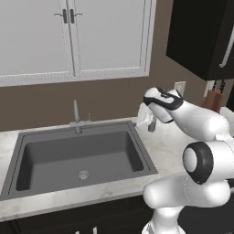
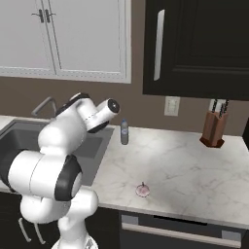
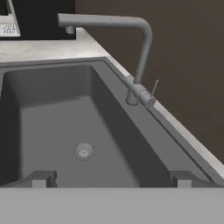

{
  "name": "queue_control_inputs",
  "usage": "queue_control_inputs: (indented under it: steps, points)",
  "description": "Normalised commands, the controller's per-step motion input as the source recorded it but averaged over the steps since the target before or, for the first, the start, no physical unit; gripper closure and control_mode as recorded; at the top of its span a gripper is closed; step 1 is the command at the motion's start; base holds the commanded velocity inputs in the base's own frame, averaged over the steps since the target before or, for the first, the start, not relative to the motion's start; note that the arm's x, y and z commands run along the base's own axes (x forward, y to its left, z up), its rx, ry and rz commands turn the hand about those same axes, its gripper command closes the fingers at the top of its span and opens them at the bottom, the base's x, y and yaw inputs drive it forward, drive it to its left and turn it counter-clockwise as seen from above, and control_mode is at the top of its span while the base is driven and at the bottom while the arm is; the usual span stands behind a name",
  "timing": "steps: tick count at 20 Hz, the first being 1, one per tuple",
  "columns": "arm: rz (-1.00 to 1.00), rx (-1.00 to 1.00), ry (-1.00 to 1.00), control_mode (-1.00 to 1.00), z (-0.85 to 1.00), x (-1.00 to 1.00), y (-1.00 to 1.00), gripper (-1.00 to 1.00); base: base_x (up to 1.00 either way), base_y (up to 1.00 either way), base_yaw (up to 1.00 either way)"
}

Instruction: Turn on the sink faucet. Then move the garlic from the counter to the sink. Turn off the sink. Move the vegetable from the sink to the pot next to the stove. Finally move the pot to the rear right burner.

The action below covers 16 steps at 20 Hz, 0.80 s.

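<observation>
Fingers [image 3: 41,178] spread wide apart, grasping nothing, their two dark tips low in the hand view with the sink basin between them. Gripper [image 3: 109,179] aimed down and across the grey sink [image 3: 52,122], round drain [image 3: 83,151] just ahead of the tips. In the left base view, hand [image 1: 153,119] hanging above the counter just past the sink's right rim.

Beyond the drain, faucet [image 3: 135,57] standing on the sink's back rim: stem rising upright, then bending into a long spout. Spout's long axis level, reaching out over the basin, nozzle end pointing down. Thin lever [image 3: 154,86] sticking up from the base, tilted slightly away from the stem. No water visible from the nozzle.

Garlic [image 2: 142,190] lying on the white marble counter [image 2: 194,170], to the right of the sink and near the front edge, well apart from the gripper. Small pinkish bulb, short stalk pointing up; too small to tell any long axis.

Further back on the counter, small bottle [image 2: 124,132] upright just beside the sink's right rim, near the wall. Label on it too blurred to read. Knife block [image 2: 214,129] at the far right against the wall, handles pointing up. Wall outlet [image 2: 171,105] between bottle and block. White cabinets [image 1: 68,36] above the sink, dark cabinet [image 2: 194,48] to their right. No readable writing anywhere.
</observation>
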Motion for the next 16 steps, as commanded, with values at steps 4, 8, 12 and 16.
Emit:
queue_control_inputs:
  steps: [4, 8, 12, 16]
  points:
    - [0.0, 0.0, 0.0, -1.0, 0.0, 0.53, 0.01, -1.0, 0.0, 0.0, 0.0]
    - [0.0, 0.0, 0.02, -1.0, 0.0, 0.56, 0.11, -1.0, 0.0, 0.0, 0.0]
    - [0.0, 0.0, 0.04, -1.0, 0.0, 0.46, 0.37, -1.0, 0.0, 0.0, 0.0]
    - [0.0, 0.0, 0.04, -1.0, 0.0, 0.32, 0.44, -1.0, 0.0, 0.0, 0.0]
